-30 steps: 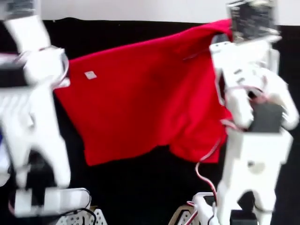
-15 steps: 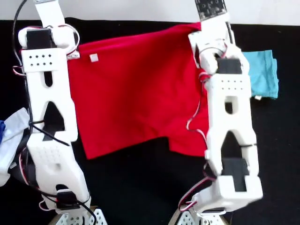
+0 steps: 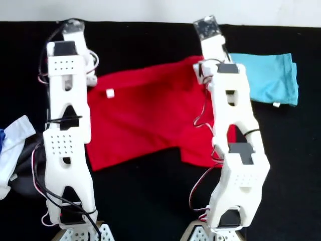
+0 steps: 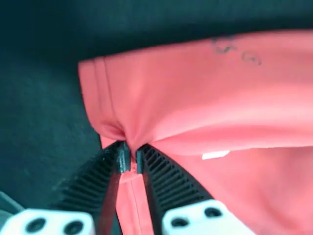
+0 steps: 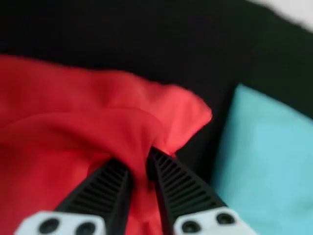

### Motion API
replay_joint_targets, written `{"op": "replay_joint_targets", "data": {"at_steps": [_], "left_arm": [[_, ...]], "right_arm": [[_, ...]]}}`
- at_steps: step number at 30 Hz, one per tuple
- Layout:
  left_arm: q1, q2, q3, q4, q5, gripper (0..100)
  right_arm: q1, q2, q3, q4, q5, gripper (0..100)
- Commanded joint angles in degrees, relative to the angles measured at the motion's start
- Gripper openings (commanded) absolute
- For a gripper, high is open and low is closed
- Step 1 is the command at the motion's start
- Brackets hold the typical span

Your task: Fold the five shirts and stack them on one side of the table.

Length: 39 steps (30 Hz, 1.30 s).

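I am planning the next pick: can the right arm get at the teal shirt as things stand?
Probably not yet. The teal shirt lies close beside the right gripper with nothing between them, but that gripper is shut on the red shirt and would have to let go first.

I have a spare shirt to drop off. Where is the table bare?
Bare table lies along the right edge, nearer than the teal shirt, and in the near middle, in front of the red shirt. A thin strip runs behind the red shirt. The centre is crowded by that shirt and both arms; white cloth takes the left edge.
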Motion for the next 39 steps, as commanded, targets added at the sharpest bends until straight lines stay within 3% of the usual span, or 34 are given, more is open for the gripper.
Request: {"op": "replay_joint_targets", "data": {"at_steps": [1, 6, 13, 17, 28, 39], "left_arm": [[0.48, -1.01, -2.51, 4.92, 0.00, 1], [0.04, -8.66, 3.38, 7.30, 0.09, 1], [2.15, -28.26, 36.00, 7.21, -0.09, 1], [2.33, -35.47, 50.07, 3.16, -1.32, 1], [4.53, -44.00, 73.98, -7.82, -1.23, 1], [4.97, -44.00, 77.58, -13.36, -1.23, 1]], "right_arm": [[1.10, -3.91, -3.74, 7.69, 0.09, 0.5], [3.91, -11.74, -3.74, 22.02, 0.26, 0.5], [4.97, -14.37, -3.56, 38.11, 8.97, 0.5], [6.02, -14.46, -2.33, 44.62, 11.08, 0.5], [15.52, -14.55, 15.25, 39.87, 16.44, 0.5], [12.79, -14.37, 19.12, 34.24, 16.09, 0.8]]}}
